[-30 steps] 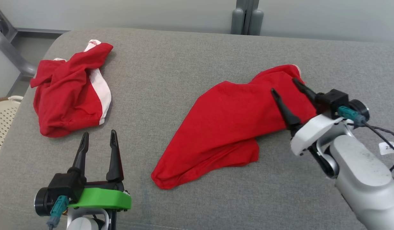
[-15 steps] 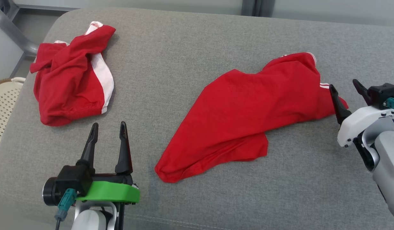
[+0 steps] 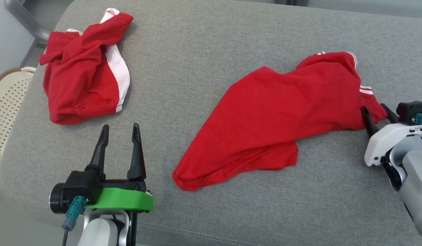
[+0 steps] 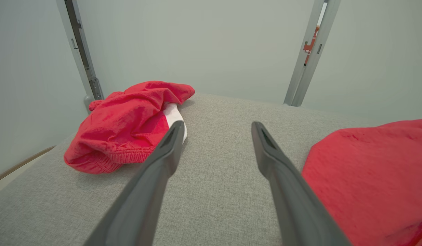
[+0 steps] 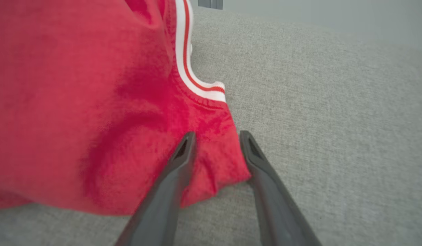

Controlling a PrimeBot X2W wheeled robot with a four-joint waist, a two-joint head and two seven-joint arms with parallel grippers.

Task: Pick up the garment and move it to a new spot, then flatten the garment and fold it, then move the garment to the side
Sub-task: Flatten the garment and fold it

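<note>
On the cushion (image 3: 197, 51), the right end effector (image 3: 373, 107), jaws apart, straddles a corner of the rumpled, white-trimmed red garment (image 3: 276, 112).

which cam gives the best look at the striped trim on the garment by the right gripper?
Right wrist view: the striped trim sits close up, just beyond the right gripper. Head view has that trim small, near the right edge. Left wrist view catches plain red cloth of the garment.

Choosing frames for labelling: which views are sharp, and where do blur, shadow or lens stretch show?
Head view: sharp, evenly lit, faint shadow under the spread garment. Left wrist view: cushion weave crisp, wide lens stretches the left gripper. Right wrist view: the garment near the lens is smeared and soft; far cushion blurs too.
</note>
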